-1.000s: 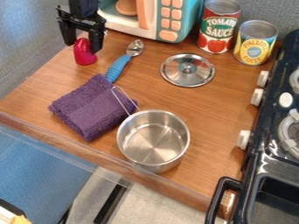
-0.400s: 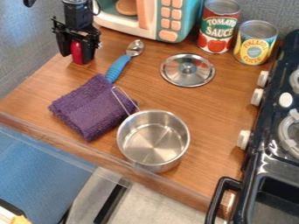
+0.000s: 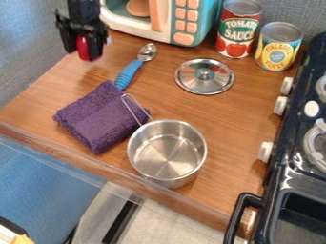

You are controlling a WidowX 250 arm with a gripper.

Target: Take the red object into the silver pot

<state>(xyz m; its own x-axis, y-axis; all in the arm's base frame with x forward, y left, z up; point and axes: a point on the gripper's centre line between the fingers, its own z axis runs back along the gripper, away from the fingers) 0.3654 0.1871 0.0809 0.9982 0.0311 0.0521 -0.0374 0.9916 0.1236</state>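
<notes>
The grasp looks done: at the upper left of the frame, the black gripper (image 3: 83, 51) is closed in on the red object (image 3: 83, 47), which sits between its two fingers. The object seems to hang just above the wooden counter (image 3: 239, 114), though its exact clearance is hard to tell from this slant. What is left is the carry and the release. The silver pot (image 3: 168, 155) stands upright in the lower middle of the frame, well apart from the gripper, its mouth uncovered and its wire handle (image 3: 132, 108) reaching over the purple towel (image 3: 102, 116). The lid (image 3: 204, 76) lies on the counter in the upper middle, so nothing needs taking off first. I judge the task somewhat short of halfway: the load must cross toward the lower right, above the towel, then go down inside the rim and be let go.
</notes>
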